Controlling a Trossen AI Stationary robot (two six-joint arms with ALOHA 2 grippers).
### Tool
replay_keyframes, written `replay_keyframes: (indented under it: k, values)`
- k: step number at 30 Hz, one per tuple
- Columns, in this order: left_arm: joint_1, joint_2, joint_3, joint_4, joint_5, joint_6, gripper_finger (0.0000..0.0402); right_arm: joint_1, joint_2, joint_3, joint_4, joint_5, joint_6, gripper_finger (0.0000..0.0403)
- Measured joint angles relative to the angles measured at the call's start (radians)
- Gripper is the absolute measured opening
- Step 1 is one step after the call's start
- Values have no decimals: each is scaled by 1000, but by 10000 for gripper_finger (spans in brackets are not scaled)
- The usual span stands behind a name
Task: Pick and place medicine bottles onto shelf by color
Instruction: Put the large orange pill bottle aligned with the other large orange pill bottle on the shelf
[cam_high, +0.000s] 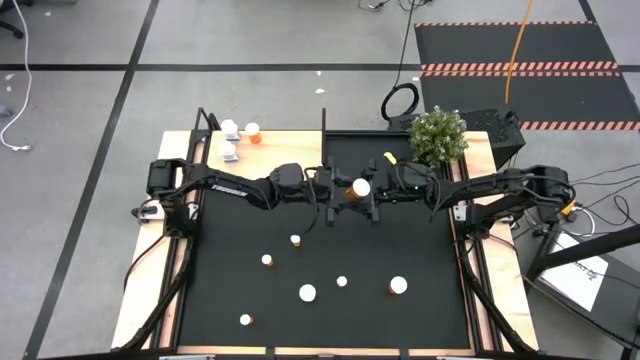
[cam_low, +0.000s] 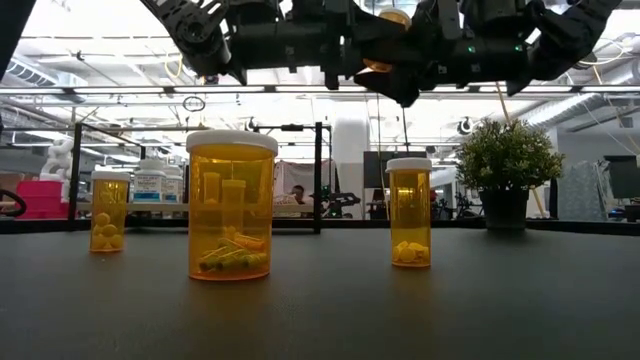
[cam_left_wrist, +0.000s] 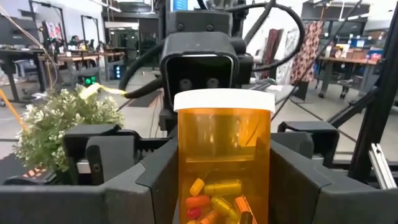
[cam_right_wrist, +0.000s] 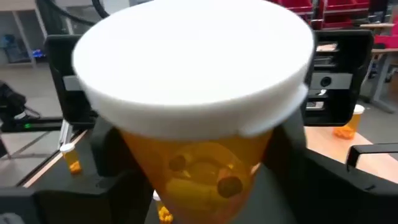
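An orange medicine bottle (cam_high: 360, 187) with a white cap hangs high over the black mat at mid-table, upright, with pills inside (cam_left_wrist: 214, 199). My left gripper (cam_left_wrist: 224, 193) reaches in level from the table's left and is shut on it. My right gripper (cam_right_wrist: 199, 186) comes level from the right and is open, one finger on each side of the same bottle (cam_right_wrist: 193, 149), apart from it. Several orange bottles (cam_high: 307, 293) stand on the mat. The shelf (cam_high: 280, 145) lies at the far left, three bottles (cam_high: 230, 128) on it. My left gripper pinches the bottle's orange body (cam_left_wrist: 186, 168) between its two fingers, below the white cap. The fingers come level from the table's left. The bottle stands upright in the hold, cap up, lifted well clear of the mat.
A potted plant (cam_high: 438, 135) stands at the far right corner of the table. Three bottles (cam_low: 231, 205) on the mat stand well below both grippers in the low view. Wooden strips (cam_high: 140, 300) run along the mat's left and right sides.
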Motion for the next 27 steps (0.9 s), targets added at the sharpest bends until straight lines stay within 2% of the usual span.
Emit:
replay_keyframes:
  k: [9,20,27]
  values:
    - [-1,0,0,-30,3,41,202,-8,0,0,-18,-85,-20,305]
    - [9,0,0,-65,-2,105,202,-27,-1,0,-63,-103,-19,214]
    - [19,-6,0,-100,10,79,203,-29,-1,0,-77,-104,-22,179]
